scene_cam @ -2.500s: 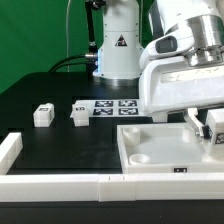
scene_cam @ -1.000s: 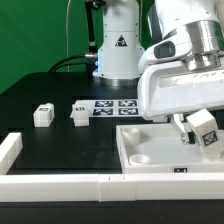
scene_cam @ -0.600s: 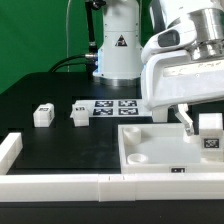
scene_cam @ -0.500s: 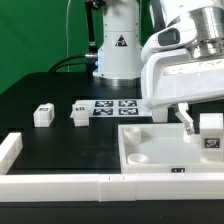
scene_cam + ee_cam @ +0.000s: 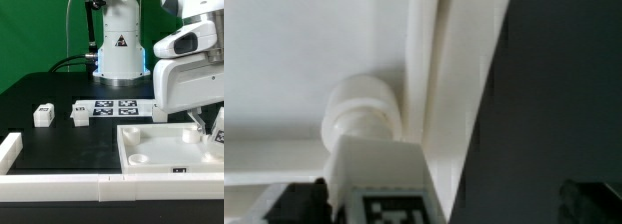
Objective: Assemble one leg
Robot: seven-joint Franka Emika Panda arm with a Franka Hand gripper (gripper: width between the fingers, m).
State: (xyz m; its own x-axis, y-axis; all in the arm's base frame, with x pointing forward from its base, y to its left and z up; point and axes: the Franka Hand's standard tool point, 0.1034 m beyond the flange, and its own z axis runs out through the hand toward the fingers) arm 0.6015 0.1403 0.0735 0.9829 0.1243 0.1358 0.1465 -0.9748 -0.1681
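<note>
The leg (image 5: 381, 150), a chunky white post with a black-and-white tag, leans with its round end in a corner socket of the large white panel (image 5: 165, 150), by the panel's rim (image 5: 455, 80). My gripper (image 5: 441, 205) straddles it with the jaws apart. One finger is close beside the leg and the other stands well off over the black table. In the exterior view the gripper (image 5: 208, 128) hangs over the panel's corner on the exterior view's right, and the leg (image 5: 216, 138) shows partly at the picture's edge.
Two more small white tagged legs (image 5: 42, 115) (image 5: 79, 114) lie on the black table at the exterior view's left. The marker board (image 5: 115, 107) lies behind the panel. A low white wall (image 5: 60, 185) runs along the front, with a short piece (image 5: 10, 150) at the left.
The wrist has turned and the arm's body has shifted toward the exterior view's right. The leg, held tilted a second ago, still leans at the corner with the jaws apart round it.
</note>
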